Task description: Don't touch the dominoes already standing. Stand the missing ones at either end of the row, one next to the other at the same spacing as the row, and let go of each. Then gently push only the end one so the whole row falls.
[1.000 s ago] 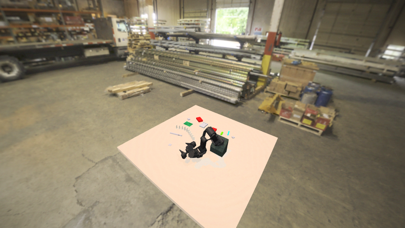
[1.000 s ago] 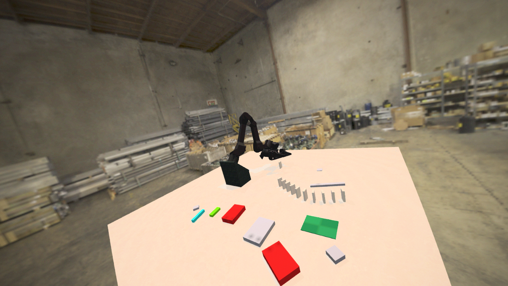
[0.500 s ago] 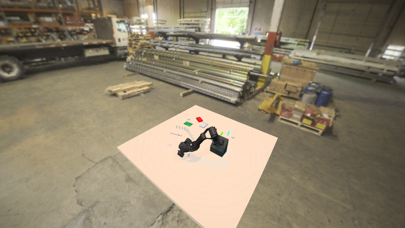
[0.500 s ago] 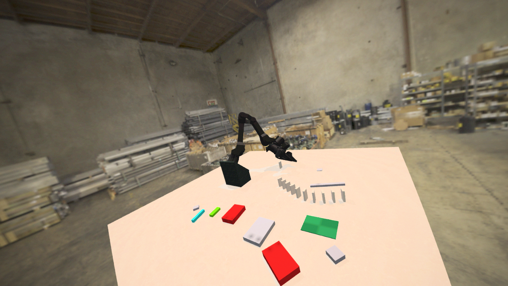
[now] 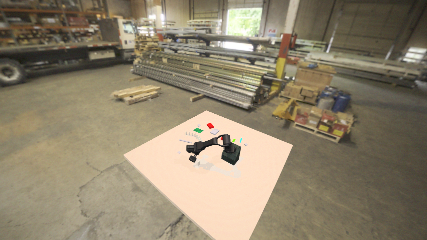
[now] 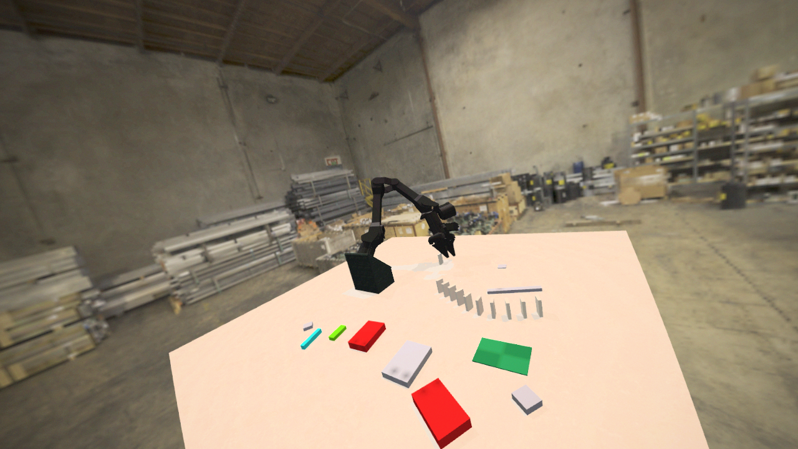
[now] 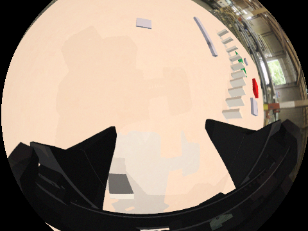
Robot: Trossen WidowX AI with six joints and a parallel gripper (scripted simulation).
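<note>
My gripper (image 6: 444, 246) is spread wide, nothing in it, hanging just above the lone domino (image 6: 441, 259) that stands apart from the near end of the standing row (image 6: 485, 301). In the wrist view that domino (image 7: 120, 185) sits by the left finger. I'd judge it light, stiff, thin and quick to tip, so regrasp only across the broad flat faces, up high, and lift straight. The spacing to the row looks too big, hard to tell

Warehouse: cracked concrete floor (image 5: 74, 143), seemingly stacked metal racking (image 5: 202, 77)
</note>
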